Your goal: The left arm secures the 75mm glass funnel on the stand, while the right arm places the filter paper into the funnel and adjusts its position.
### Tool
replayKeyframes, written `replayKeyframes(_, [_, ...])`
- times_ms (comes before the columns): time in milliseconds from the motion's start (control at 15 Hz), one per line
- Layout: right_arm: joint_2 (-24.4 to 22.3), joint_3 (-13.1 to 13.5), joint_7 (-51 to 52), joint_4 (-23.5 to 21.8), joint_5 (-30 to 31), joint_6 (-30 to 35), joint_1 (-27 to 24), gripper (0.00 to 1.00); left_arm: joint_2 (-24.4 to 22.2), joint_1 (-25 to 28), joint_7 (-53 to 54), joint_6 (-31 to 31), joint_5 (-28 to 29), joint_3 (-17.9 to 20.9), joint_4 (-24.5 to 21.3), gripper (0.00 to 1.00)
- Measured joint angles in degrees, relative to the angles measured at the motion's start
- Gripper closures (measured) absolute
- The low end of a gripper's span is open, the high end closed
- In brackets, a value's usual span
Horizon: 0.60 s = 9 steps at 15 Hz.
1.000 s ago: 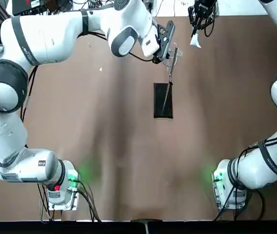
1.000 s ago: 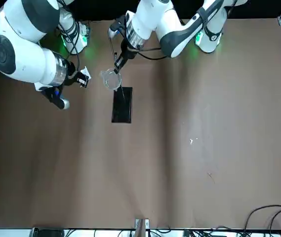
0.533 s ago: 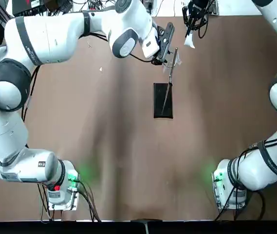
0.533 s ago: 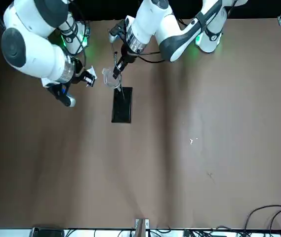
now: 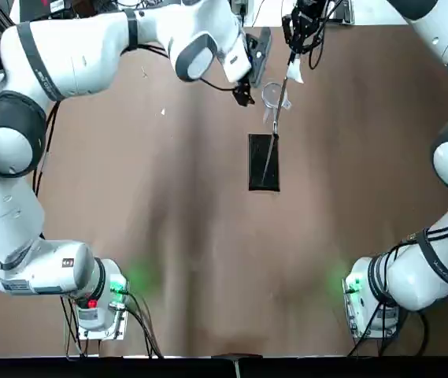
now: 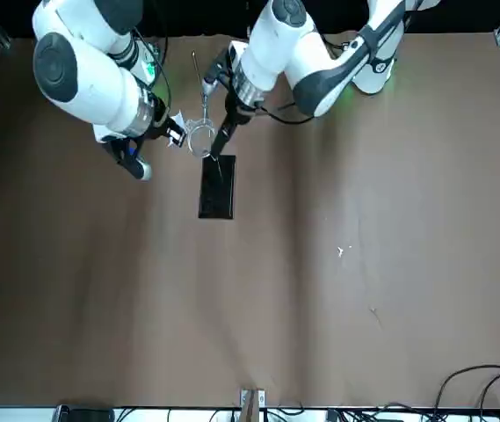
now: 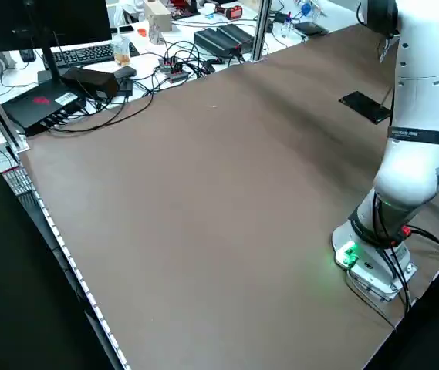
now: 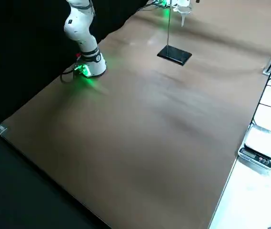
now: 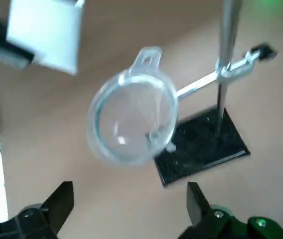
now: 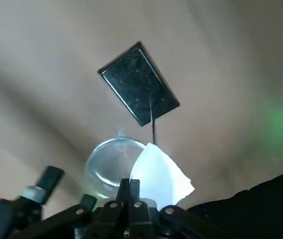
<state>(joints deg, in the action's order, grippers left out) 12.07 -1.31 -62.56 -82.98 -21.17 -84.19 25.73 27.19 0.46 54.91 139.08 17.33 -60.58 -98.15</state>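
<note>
The clear glass funnel (image 5: 272, 94) sits in the wire ring of the stand, above the black base plate (image 5: 263, 162). My left gripper (image 5: 255, 72) stands open just to the left of it, touching nothing. In the left wrist view the funnel (image 9: 134, 119) hangs in the ring between and beyond the spread fingertips (image 9: 56, 201). My right gripper (image 5: 290, 53) is shut on the white folded filter paper (image 5: 293, 73), right beside the funnel's rim. The right wrist view shows the paper (image 10: 158, 174) next to the funnel (image 10: 112, 169), not inside it.
The stand's thin rod (image 9: 226, 64) rises close beside the funnel. A keyboard, cables and boxes (image 7: 88, 69) lie on a bench past the table's far edge. A white scale (image 8: 261, 143) sits off the table's right edge.
My left gripper has let go of the funnel and drawn back to the left, leaving it in the ring. The right gripper has carried the paper closer to the funnel.
</note>
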Motion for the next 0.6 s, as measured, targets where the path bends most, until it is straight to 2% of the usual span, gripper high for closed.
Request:
replayKeyframes(200, [0.7,0.0,-2.1,-0.1,0.2,-1.6,2.0,0.98,-0.1,2.5,-5.3,-7.6,0.0,-0.1,3.0,0.0])
replayKeyframes(400, [2.7,0.0,-3.8,-0.3,2.6,-2.3,4.6,0.97,-0.2,6.5,-17.6,-18.1,-1.3,0.0,6.1,0.0])
replayKeyframes(600, [4.0,0.0,-4.2,-0.3,3.2,-2.7,5.6,0.96,-0.3,6.9,-26.5,-28.2,-1.3,1.3,9.9,0.0])
